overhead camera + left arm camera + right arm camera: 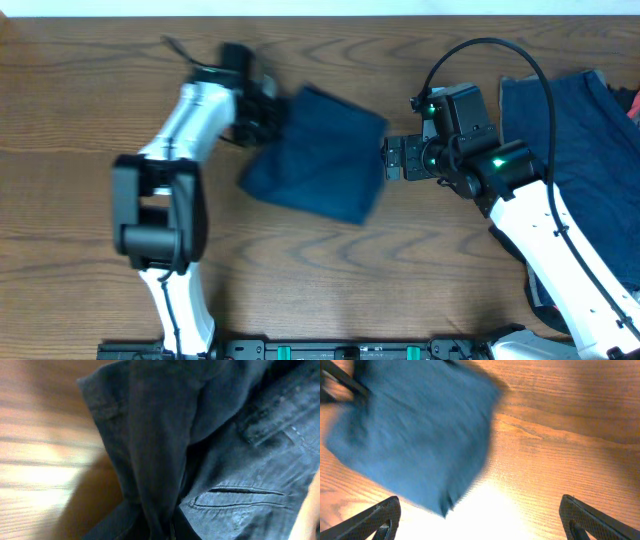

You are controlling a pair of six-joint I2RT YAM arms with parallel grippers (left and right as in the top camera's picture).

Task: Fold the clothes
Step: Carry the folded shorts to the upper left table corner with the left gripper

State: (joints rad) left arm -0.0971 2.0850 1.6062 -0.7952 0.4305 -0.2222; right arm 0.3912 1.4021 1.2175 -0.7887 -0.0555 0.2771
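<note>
Cloth fills the left gripper's (pixel 268 112) own camera. The folded navy garment (pixel 318 152) bunches right against it, with dark folds nearest, a slit pocket (pixel 240 497) and a stitched belt loop (pixel 272 417) just beyond, and bare table (pixel 35 460) off to one side. Only the fingertips show in that view, but from overhead the left gripper is closed on the garment's left side, pinching its edge. The rest of the cloth spreads away from it over the table as a rough, blurred square. On the far side of that square the right gripper (pixel 392 158) faces the garment's opposite edge, just beside it; whether it touches cannot be told from overhead. Its wrist view shows both fingers (pixel 382 517) spread wide at the bottom corners, with only table wood between them. The garment's corner lies a little ahead and to one side, apart from the fingers. Farther off, behind the right gripper and past its arm, a pile of clothes (pixel 585 130) lies at the table's edge, navy on top, with a red-pink piece (pixel 633 100) at the picture's rim.
</note>
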